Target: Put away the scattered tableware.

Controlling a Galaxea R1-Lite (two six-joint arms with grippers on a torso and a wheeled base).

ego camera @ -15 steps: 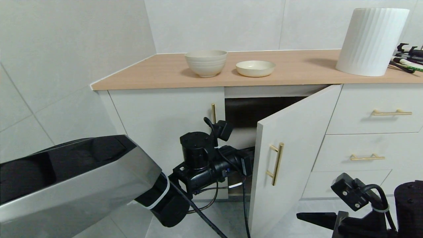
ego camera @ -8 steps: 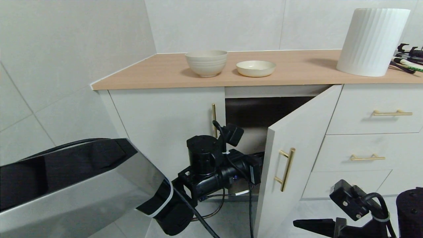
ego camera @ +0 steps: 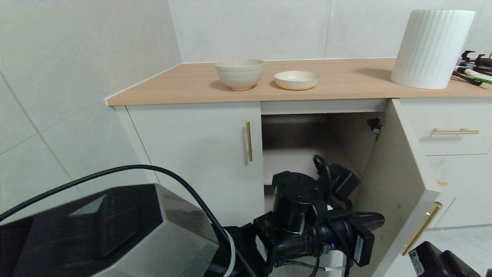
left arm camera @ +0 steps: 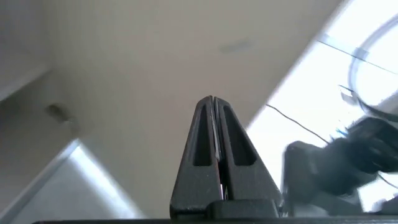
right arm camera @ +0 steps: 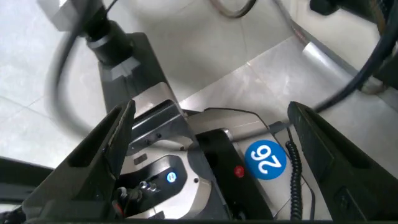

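A cream ribbed bowl (ego camera: 239, 73) and a shallow cream dish (ego camera: 297, 79) stand side by side on the wooden counter (ego camera: 184, 86). Below them the cabinet door (ego camera: 399, 181) is swung wide to the right, showing a dark interior with a pale shelf (ego camera: 296, 163). My left gripper (ego camera: 378, 220) is low in front of the opening, its tip at the door's inner face. In the left wrist view the left gripper (left arm camera: 212, 102) is shut with nothing in it, against a beige surface. My right gripper (right arm camera: 211, 155) is open, hanging over the floor and the robot's base.
A tall white ribbed container (ego camera: 432, 48) stands at the counter's right, with dark utensils (ego camera: 474, 69) beside it. Drawers with gold handles (ego camera: 455, 131) lie behind the open door. The left cabinet door (ego camera: 192, 154) is closed. Tiled walls bound the left and back.
The cabinet door has swung from half open to wide open on the right. My left arm moved right along with it. The right arm has moved toward the bottom right corner.
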